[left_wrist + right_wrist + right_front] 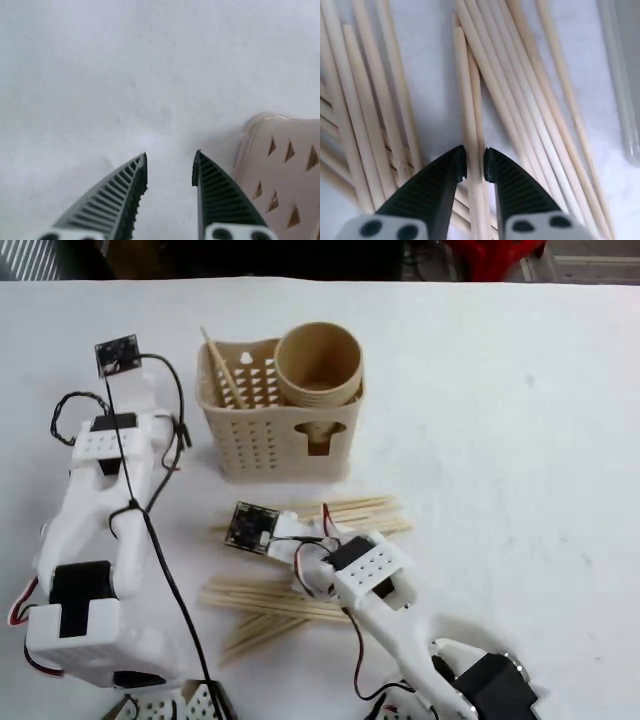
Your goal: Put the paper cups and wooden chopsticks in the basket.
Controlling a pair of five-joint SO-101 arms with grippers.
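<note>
Near the basket [270, 445], on the tabletop [520, 440]: wooden chopsticks [250, 598] lying loose in two heaps. Seem light, stiff and smooth, likely to roll or pivot; better to pinch near mid-length. Right end effector [475, 162] low over them, nearly closed on one thin pair, pinching across the shafts. Left end effector [170, 165] half open, holding nothing, beside a basket corner. Paper cups [318, 365] standing stacked inside the basket already, with a single chopstick [225, 375].
</note>
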